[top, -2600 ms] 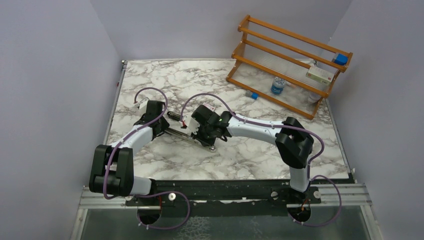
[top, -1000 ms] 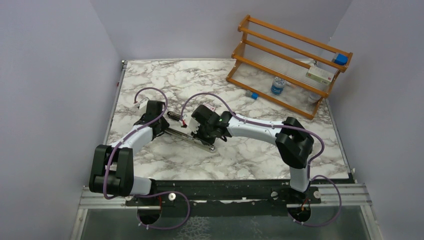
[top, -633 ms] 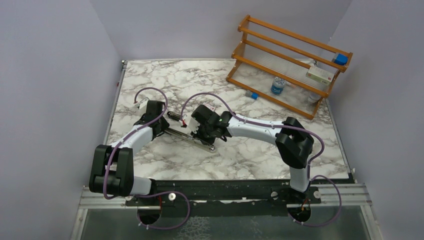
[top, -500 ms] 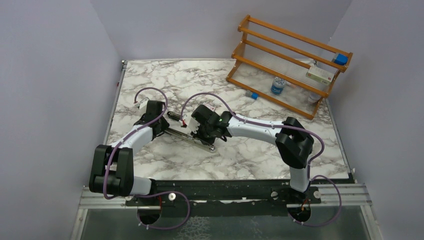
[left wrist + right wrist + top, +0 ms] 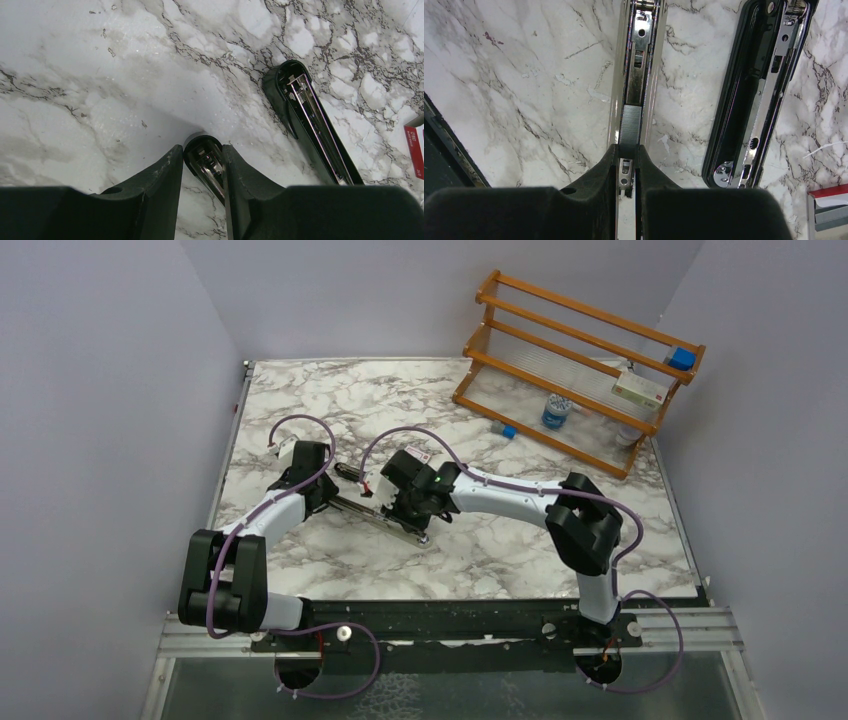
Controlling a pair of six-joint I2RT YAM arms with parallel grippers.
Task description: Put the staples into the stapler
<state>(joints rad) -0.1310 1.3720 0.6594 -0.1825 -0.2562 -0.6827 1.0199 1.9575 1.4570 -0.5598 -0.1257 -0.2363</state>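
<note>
The black stapler (image 5: pixel 352 476) lies opened flat on the marble table, its silver channel (image 5: pixel 385 519) running between my two grippers. My left gripper (image 5: pixel 202 152) is shut on the rounded end of the stapler's channel part (image 5: pixel 206 160). A second, open black stapler (image 5: pixel 310 125) lies to its right. My right gripper (image 5: pixel 626 150) is shut on a dark grey staple strip (image 5: pixel 629 125) that sits in line with the silver channel (image 5: pixel 637 60). The second stapler (image 5: pixel 759 90) lies beside the channel. The pink-red staple box (image 5: pixel 828 206) is just behind my right gripper, and its edge also shows in the left wrist view (image 5: pixel 415 150).
An orange wooden rack (image 5: pixel 580 340) stands at the back right with a small bottle (image 5: pixel 556 412), a flat box (image 5: pixel 640 390) and a blue block (image 5: pixel 682 359). Another blue block (image 5: pixel 508 431) lies in front of it. Grey walls close in the left and right sides.
My right gripper has come down slightly, still shut on the strip. The left arm and the stapler have stayed put.
</note>
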